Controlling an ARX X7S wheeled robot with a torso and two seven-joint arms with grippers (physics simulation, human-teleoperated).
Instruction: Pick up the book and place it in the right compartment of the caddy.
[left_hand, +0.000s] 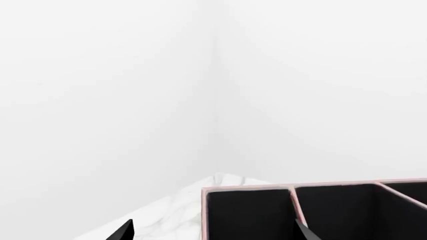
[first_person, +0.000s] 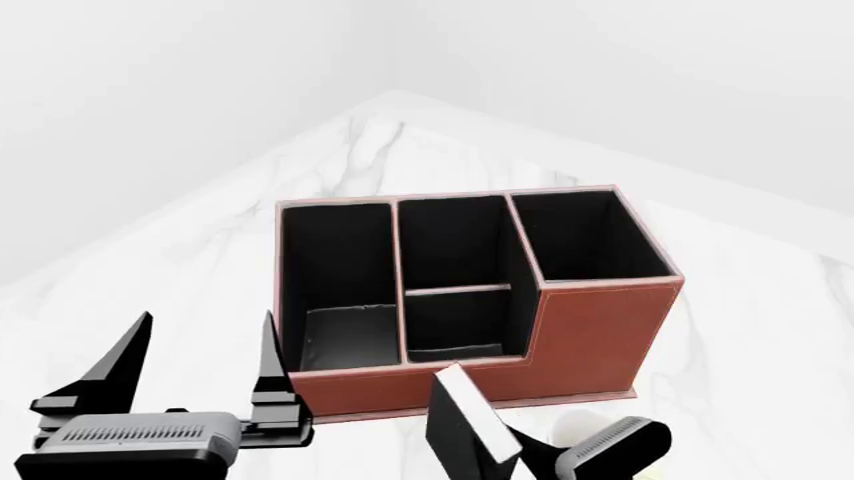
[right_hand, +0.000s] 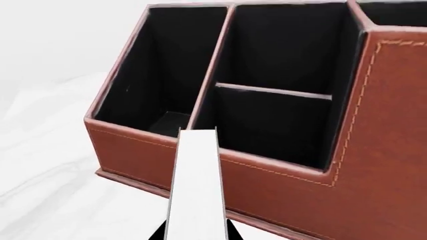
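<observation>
The book (first_person: 463, 420), black with white page edges, is held tilted in my right gripper (first_person: 518, 452), just in front of the caddy's low front wall. In the right wrist view its white page edge (right_hand: 193, 185) runs up between the two fingertips, which press on both covers. The reddish-brown caddy (first_person: 587, 335) stands mid-table. Its right compartment (first_person: 587, 235), the tall square well, is empty and sits up and to the right of the book. My left gripper (first_person: 203, 335) is open and empty, beside the caddy's left front corner; its view looks over the caddy's rim (left_hand: 247, 188).
The white marble table (first_person: 200, 240) ends in a corner behind the caddy, with white walls (first_person: 601, 60) beyond. A white rounded thing (first_person: 577, 428) shows partly behind my right gripper. The wide left section (first_person: 334, 270) and the two middle sections (first_person: 454, 290) are empty.
</observation>
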